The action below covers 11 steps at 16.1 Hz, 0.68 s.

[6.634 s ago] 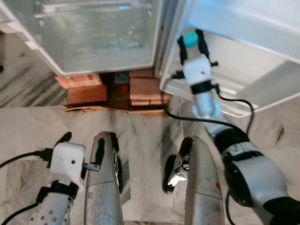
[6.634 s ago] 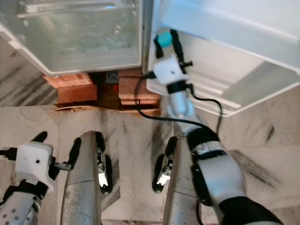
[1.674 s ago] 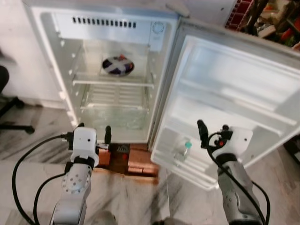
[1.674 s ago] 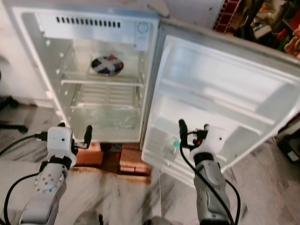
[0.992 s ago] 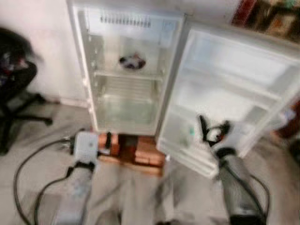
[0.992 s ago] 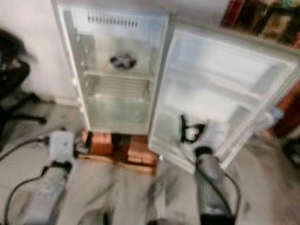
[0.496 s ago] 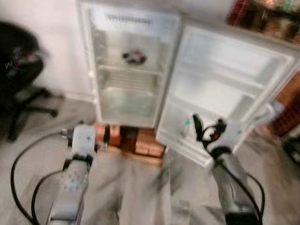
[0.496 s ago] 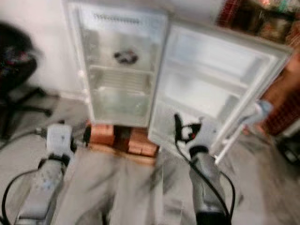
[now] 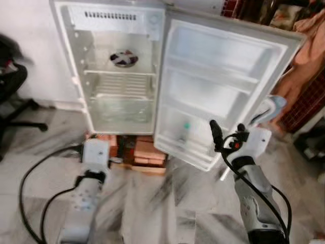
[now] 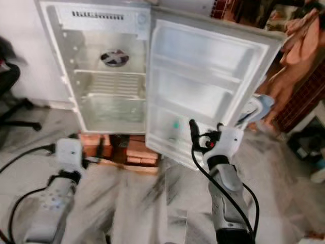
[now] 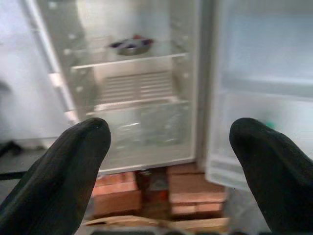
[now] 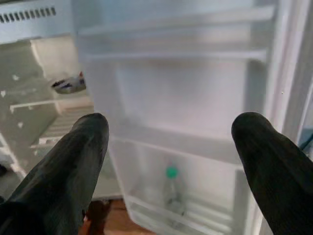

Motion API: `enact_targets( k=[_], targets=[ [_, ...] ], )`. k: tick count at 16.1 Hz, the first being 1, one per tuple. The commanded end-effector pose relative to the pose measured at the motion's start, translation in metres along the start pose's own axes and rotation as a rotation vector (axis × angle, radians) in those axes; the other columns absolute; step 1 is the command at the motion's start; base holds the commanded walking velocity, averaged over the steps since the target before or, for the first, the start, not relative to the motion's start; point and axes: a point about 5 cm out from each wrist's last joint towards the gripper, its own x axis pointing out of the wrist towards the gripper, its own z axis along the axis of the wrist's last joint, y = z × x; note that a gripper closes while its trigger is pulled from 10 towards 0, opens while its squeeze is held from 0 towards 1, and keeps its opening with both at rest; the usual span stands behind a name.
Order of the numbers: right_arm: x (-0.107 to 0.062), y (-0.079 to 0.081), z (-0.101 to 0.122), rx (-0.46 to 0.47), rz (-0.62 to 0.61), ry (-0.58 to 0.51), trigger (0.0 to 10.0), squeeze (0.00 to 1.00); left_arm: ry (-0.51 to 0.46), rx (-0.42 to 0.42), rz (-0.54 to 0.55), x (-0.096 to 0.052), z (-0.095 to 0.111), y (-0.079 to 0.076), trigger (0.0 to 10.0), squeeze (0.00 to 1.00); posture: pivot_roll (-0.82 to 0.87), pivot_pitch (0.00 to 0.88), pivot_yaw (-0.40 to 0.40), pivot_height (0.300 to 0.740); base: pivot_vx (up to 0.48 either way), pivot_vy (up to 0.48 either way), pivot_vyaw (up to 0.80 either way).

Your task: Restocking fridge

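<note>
The fridge stands wide open on a stack of bricks, presumably to keep it off the grey marble floor, and a bottle with a green cap sits in the lowest rack of the door, where tall things stand upright, while a patterned bowl rests on the upper shelf. Both arms are raised toward the fridge with nothing in them: the left pincer is spread facing the cabinet and the right pincer is spread facing the door rack, so I judge another item must be fetched. A black office chair stands at the left by the white wall, and orange cloth hangs at the right.
</note>
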Motion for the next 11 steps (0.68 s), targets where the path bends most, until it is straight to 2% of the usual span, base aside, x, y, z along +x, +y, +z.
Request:
enact_targets(
  k=[1, 3, 8, 10, 11],
  targets=[
    [0.0039, 0.0066, 0.0074, 0.009, 0.041, -0.033, 10.0, 0.0, 0.005, 0.013, 0.015, -0.0006, -0.0009, 0.0061, 10.0, 0.0, 0.15, 0.029, -0.089, 0.74, 0.0, -0.412, 0.0],
    [0.0046, 0.0088, 0.0086, 0.001, 0.075, -0.042, 10.0, 0.0, 0.004, 0.011, 0.017, -0.0006, -0.0008, 0.0062, 10.0, 0.0, 0.15, 0.029, -0.089, 0.74, 0.0, -0.379, 0.0],
    [0.0064, 0.0141, 0.0124, -0.002, 0.112, -0.064, 10.0, 0.0, 0.0, 0.011, 0.02, -0.0003, 0.0001, 0.0064, 10.0, 0.0, 0.15, 0.034, -0.09, 0.74, 0.0, -0.327, 0.69],
    [0.0068, 0.0142, 0.0127, -0.002, 0.119, -0.066, 10.0, 0.0, 0.001, 0.011, 0.02, -0.0001, 0.0002, 0.0064, 10.0, 0.0, 0.15, 0.036, -0.09, 0.74, 0.24, -0.317, 0.57],
    [0.0069, 0.0146, 0.0126, 0.005, 0.123, -0.066, 10.0, 0.0, 0.001, 0.01, 0.02, -0.0001, 0.0002, 0.0064, 10.0, 0.0, 0.15, 0.036, -0.09, 0.74, 0.24, -0.319, 0.0]
  ],
)
